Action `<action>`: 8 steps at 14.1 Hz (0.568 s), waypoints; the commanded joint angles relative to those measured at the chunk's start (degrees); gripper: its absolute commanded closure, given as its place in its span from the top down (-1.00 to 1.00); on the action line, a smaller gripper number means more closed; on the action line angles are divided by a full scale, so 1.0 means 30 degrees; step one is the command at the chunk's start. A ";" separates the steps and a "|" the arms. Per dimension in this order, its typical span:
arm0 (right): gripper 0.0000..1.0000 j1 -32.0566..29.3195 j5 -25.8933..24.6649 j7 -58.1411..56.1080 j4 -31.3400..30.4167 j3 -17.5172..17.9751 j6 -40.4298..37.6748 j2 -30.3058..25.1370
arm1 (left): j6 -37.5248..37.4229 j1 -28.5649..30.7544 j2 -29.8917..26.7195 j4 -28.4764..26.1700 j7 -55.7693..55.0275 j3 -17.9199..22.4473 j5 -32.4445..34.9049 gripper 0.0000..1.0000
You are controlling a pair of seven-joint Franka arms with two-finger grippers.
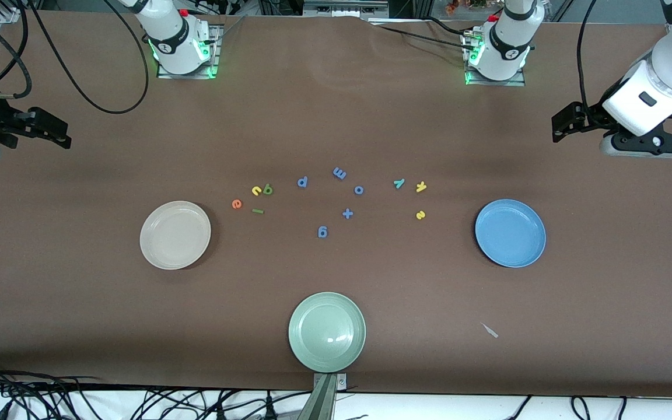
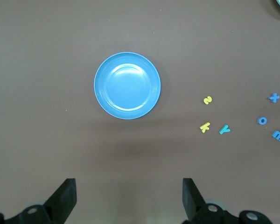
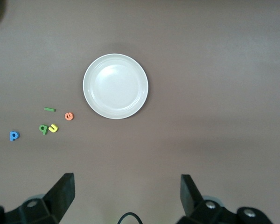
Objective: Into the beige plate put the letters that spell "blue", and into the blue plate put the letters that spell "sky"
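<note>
The beige plate (image 1: 175, 235) (image 3: 115, 86) lies empty toward the right arm's end. Beside it lie the orange e (image 1: 236, 203) (image 3: 69, 115), yellow u (image 1: 256, 190), green b (image 1: 268, 189) and olive l (image 1: 258, 211). The blue plate (image 1: 510, 233) (image 2: 127, 85) lies empty toward the left arm's end. Close to it are the yellow s (image 1: 420, 214) (image 2: 207, 100), yellow k (image 1: 421, 186) (image 2: 205, 127) and teal y (image 1: 399, 183) (image 2: 224, 129). My left gripper (image 1: 566, 123) (image 2: 129, 196) hangs open over bare table at its end. My right gripper (image 1: 50, 131) (image 3: 127, 193) hangs open at the other end.
A pale green plate (image 1: 326, 331) sits at the table edge nearest the front camera. Blue letters p (image 1: 303, 182), m (image 1: 339, 173), o (image 1: 359, 189), a plus sign (image 1: 347, 213) and one more blue letter (image 1: 322, 232) lie between the two letter groups.
</note>
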 commanded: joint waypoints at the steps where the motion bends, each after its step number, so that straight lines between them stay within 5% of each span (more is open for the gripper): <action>1: 1.00 -0.0055 -0.0074 0.0268 -0.0344 0.0035 -0.0544 -0.0377 | -0.0379 -0.0007 -0.0068 0.0278 -0.0163 -0.0084 0.0444 1.00; 8: 1.00 -0.0084 -0.0044 0.0271 -0.0202 0.0064 -0.0577 -0.0291 | -0.0379 -0.0007 -0.0068 0.0278 -0.0163 -0.0084 0.0444 1.00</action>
